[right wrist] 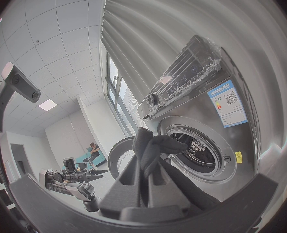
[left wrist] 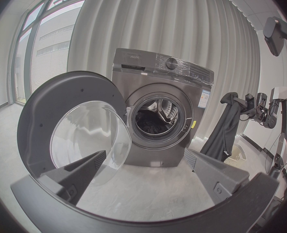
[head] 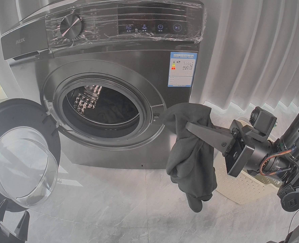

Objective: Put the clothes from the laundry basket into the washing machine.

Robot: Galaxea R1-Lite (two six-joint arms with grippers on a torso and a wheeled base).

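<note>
One dark garment [head: 190,159] pinched in right end effector [head: 189,125], hanging below it; washing machine [head: 122,61] drum beyond. Left end effector [head: 14,208] spread wide, empty.

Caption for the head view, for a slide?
Right gripper holds a dark garment, hanging beside the washing machine whose door stands open.

Washing machine [head: 122,56], laundry basket [head: 243,187] on floor [head: 122,206]

Right gripper [head: 190,125] extended level, fingers pinched on dark garment [head: 190,159] — left gripper [head: 12,216] low, fingers spread.
</note>
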